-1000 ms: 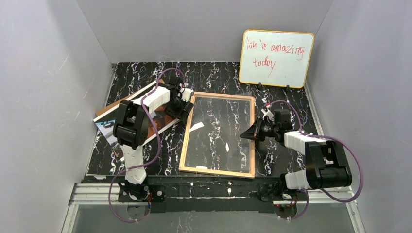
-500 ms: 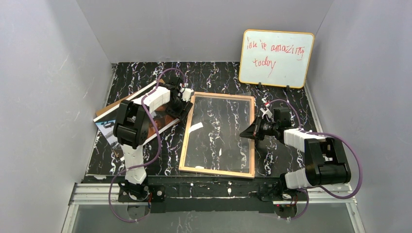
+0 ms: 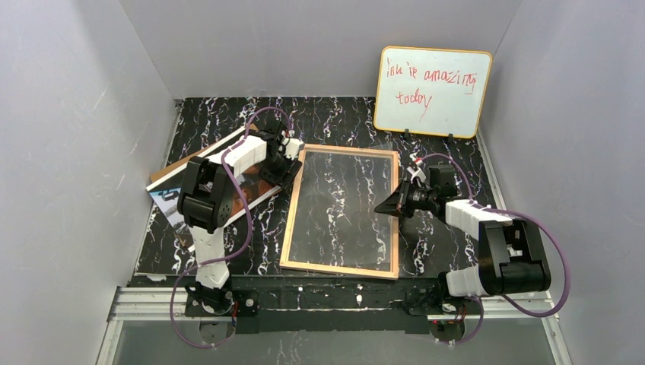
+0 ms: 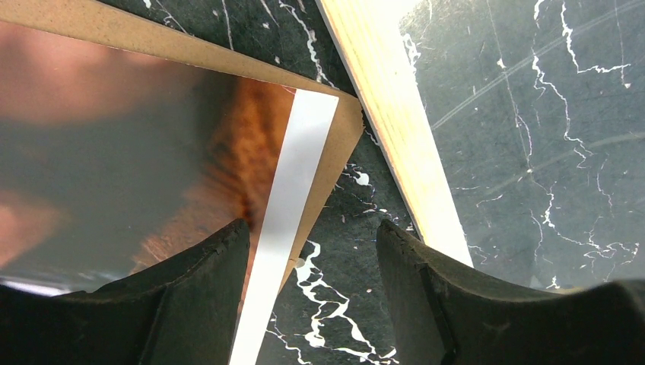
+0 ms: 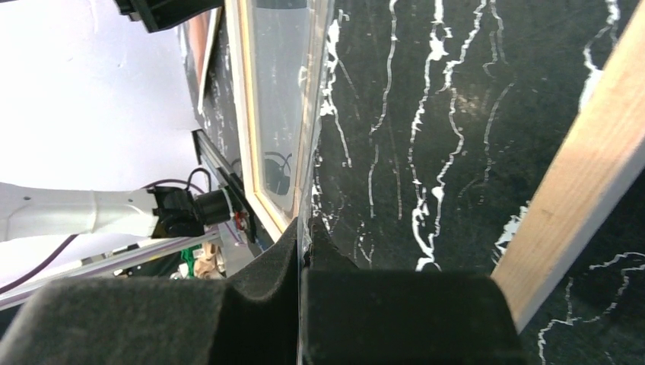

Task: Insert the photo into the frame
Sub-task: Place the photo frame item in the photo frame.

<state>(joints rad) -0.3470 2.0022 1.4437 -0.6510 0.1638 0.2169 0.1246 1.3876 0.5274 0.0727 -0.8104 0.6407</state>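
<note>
The frame (image 3: 338, 268) lies flat mid-table, tan wood side up. Its rails also show in the left wrist view (image 4: 395, 114) and the right wrist view (image 5: 586, 175). My right gripper (image 3: 384, 207) (image 5: 306, 228) is shut on the right edge of the clear pane (image 3: 342, 205) (image 5: 285, 99), which tilts up off the frame. The photo (image 3: 163, 201) (image 4: 152, 152), dark with orange-red tones and a white border, rests on a brown backing board (image 4: 335, 152) left of the frame. My left gripper (image 3: 287, 169) (image 4: 312, 232) stands open over the photo's corner, its jaws straddling the white border.
An orange-rimmed whiteboard (image 3: 432, 91) with red writing stands at the back right. Grey walls close in the left, right and far sides. The backing board (image 3: 163, 176) sticks out toward the left wall under my left arm.
My right gripper has shifted slightly toward the far side with the pane's edge. The white glare spots on the pane have gone. The left arm has hardly moved.
</note>
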